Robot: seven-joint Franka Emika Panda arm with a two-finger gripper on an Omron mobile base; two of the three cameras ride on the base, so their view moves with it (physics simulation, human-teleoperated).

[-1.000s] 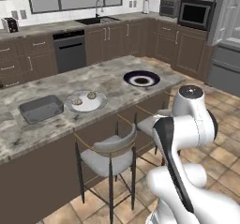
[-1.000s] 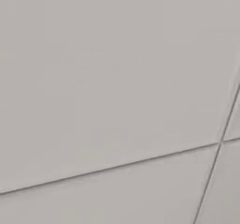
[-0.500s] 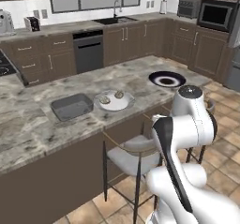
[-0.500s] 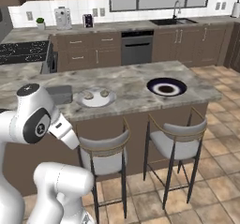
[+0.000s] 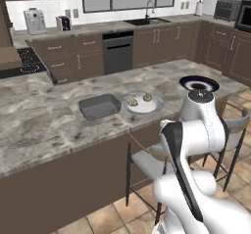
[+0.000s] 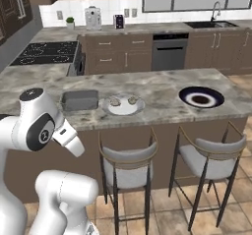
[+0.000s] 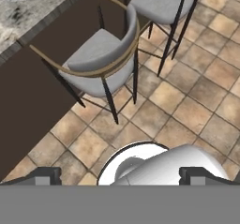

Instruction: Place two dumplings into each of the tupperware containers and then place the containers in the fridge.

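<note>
1. Driving on, the base has swung both cameras since a moment ago: the bench (image 5: pixel 44 125) now sits further right and more square-on, though the things on it have not shifted.
2. Two dumplings (image 5: pixel 132 101) (image 6: pixel 115 102) lie on the round pale plate (image 5: pixel 142 105) (image 6: pixel 123 108). The dark grey tupperware container (image 5: pixel 100 106) (image 6: pixel 79 100) stands just beside that plate, apparently empty.
3. At the bench's far end rests a dark-rimmed plate (image 5: pixel 199 84) (image 6: pixel 201 97).
4. Folded low, the arm points its hand at the tiled floor (image 7: pixel 187 96) and a grey stool (image 7: pixel 101 54); the fingers (image 7: pixel 44 175) stand wide apart and hold nothing.
5. Each dumpling looks light, soft and easily crushed, so a gentle pinch across its middle from above suits. I judge the tub stiff and light, best taken by one rim wall.
</note>
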